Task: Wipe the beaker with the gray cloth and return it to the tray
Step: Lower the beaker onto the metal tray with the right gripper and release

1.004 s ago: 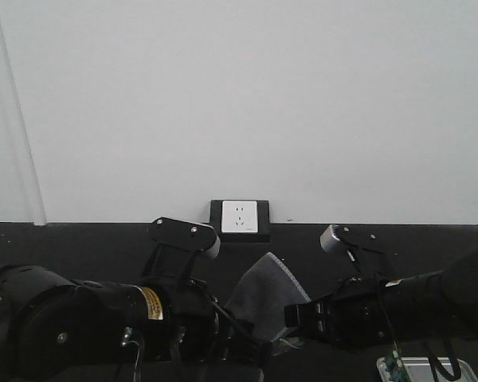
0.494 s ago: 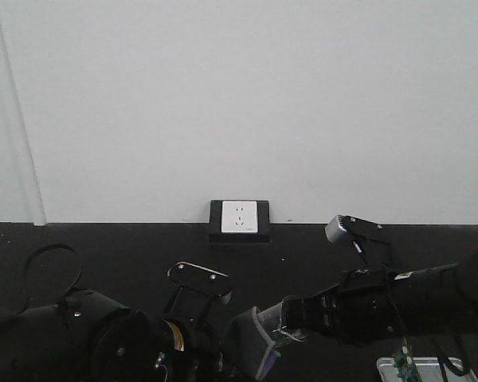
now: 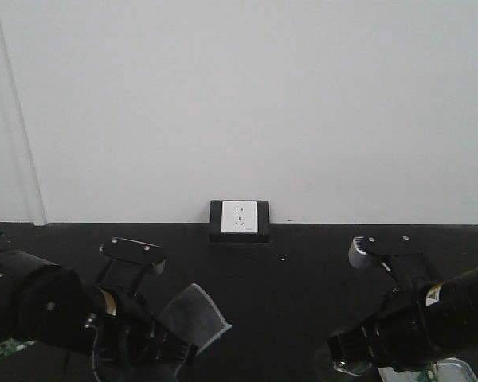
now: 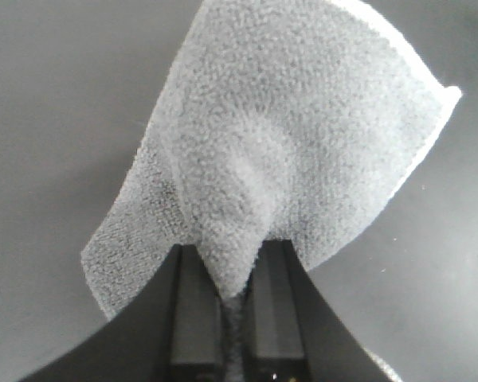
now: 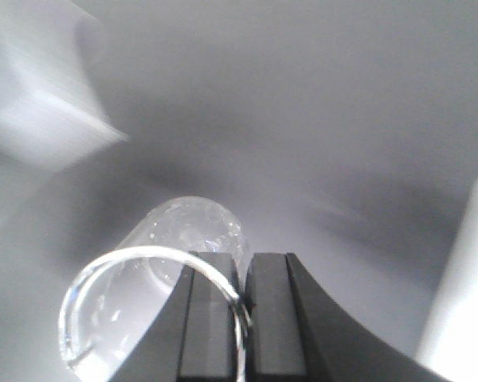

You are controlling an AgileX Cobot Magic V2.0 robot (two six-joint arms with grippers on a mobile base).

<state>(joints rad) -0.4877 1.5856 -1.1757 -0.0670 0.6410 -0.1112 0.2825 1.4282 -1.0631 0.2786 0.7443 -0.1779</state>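
Note:
My left gripper (image 4: 236, 274) is shut on the gray cloth (image 4: 287, 151), which fans out beyond the jaws above the dark table. In the front view the cloth (image 3: 193, 315) sticks up from the left arm at lower left. My right gripper (image 5: 244, 274) is shut on the wall of the clear beaker (image 5: 155, 278), one finger inside its rim and one outside. In the front view the beaker (image 3: 342, 368) shows dimly under the right arm at lower right. A corner of the silver tray (image 3: 460, 368) shows at the bottom right edge.
A white wall socket on a black plate (image 3: 240, 219) sits at the back of the dark table. Part of the silver tray shows at the right edge of the right wrist view, and a blurred pale shape (image 5: 40, 119) at the upper left.
The two arms have drawn apart. The left arm has swung left with the cloth, and the right arm has moved right and down with the beaker toward the tray.

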